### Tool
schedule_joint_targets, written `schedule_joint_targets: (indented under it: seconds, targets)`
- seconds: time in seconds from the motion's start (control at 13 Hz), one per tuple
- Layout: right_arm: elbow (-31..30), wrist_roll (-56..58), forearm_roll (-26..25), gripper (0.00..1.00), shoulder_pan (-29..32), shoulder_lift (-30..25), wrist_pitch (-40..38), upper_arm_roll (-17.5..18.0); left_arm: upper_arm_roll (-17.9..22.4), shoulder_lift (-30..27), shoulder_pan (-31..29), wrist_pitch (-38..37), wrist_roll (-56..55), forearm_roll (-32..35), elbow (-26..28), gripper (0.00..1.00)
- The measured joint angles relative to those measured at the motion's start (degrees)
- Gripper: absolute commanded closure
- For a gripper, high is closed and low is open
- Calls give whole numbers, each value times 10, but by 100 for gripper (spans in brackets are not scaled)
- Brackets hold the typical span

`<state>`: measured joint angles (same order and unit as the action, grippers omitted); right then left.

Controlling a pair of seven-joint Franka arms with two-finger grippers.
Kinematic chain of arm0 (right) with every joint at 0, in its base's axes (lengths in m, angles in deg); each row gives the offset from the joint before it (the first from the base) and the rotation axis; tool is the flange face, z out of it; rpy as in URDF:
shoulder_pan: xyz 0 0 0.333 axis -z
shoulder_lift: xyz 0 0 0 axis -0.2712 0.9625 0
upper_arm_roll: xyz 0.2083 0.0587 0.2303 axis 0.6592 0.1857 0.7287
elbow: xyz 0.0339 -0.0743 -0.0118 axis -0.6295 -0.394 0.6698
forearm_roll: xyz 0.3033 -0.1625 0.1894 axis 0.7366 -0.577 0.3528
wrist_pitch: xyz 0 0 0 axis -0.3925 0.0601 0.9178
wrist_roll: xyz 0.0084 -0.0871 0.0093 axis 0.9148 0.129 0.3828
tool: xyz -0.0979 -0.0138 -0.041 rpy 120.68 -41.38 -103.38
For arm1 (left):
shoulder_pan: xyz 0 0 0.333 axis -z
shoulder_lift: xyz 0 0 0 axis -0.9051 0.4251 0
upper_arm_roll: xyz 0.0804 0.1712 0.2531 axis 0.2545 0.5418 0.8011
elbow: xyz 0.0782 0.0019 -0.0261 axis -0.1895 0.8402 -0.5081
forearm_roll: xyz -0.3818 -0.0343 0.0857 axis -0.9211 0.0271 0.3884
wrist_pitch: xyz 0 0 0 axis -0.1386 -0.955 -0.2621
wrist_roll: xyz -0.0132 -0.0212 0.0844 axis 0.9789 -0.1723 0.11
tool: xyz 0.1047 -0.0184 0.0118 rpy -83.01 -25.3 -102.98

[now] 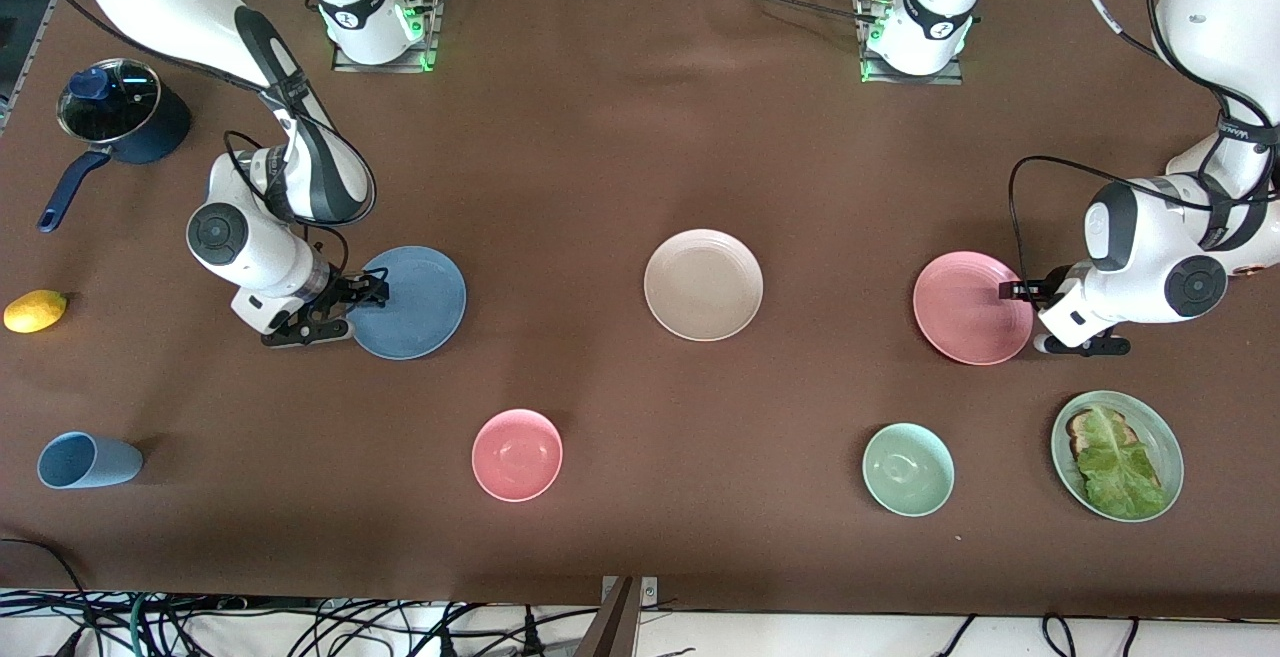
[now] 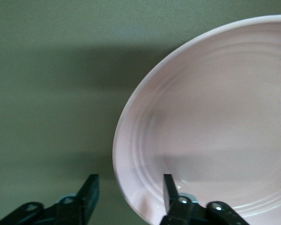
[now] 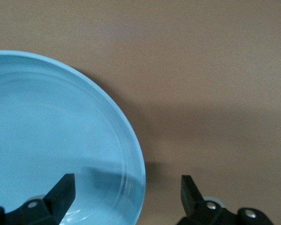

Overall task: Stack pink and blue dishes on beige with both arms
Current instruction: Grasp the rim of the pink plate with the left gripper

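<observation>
The blue plate [image 1: 420,307] lies flat toward the right arm's end of the table. My right gripper [image 1: 377,288] is open at its edge, and the rim of the blue plate [image 3: 51,140] sits between the spread fingers of the right gripper [image 3: 126,187]. The beige plate [image 1: 703,284] lies bare mid-table. The pink plate [image 1: 965,312] lies toward the left arm's end. My left gripper [image 1: 1010,289] is open at its edge. In the left wrist view the rim of the pink plate [image 2: 210,122] passes between the fingers of the left gripper [image 2: 129,192], one over the plate and one outside it.
A navy pot [image 1: 120,117], a lemon [image 1: 35,311] and a blue cup [image 1: 88,460] stand at the right arm's end. Nearer the front camera are a pink bowl [image 1: 517,454], a pale green bowl [image 1: 908,469] and a green plate [image 1: 1172,457] with toast and lettuce.
</observation>
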<state>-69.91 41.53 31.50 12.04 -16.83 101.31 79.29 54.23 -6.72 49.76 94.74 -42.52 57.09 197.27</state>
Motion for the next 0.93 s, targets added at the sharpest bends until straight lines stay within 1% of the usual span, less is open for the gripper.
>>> schedule_joint_targets:
  seconds: [0.08, 0.39, 0.62, 0.77, 0.93]
  targets:
    - [0, 0, 0, 5, 0, 1, 6, 0, 0, 1, 0, 0, 1, 0, -1, 100]
    - [2, 0, 0, 20, 0, 17, 39, 0, -1, 1, 0, -4, 5, 0, -9, 100]
    - [9, -1, 0, 28, 1, 20, 39, -1, -5, 0, 2, -24, 5, 0, -27, 100]
    - [17, -1, 0, 35, 3, 20, 28, -1, -20, -6, 2, -80, -1, -7, -59, 100]
    - [27, -1, 0, 43, 5, 14, 2, -1, -43, -17, 3, -167, -21, -31, -111, 100]
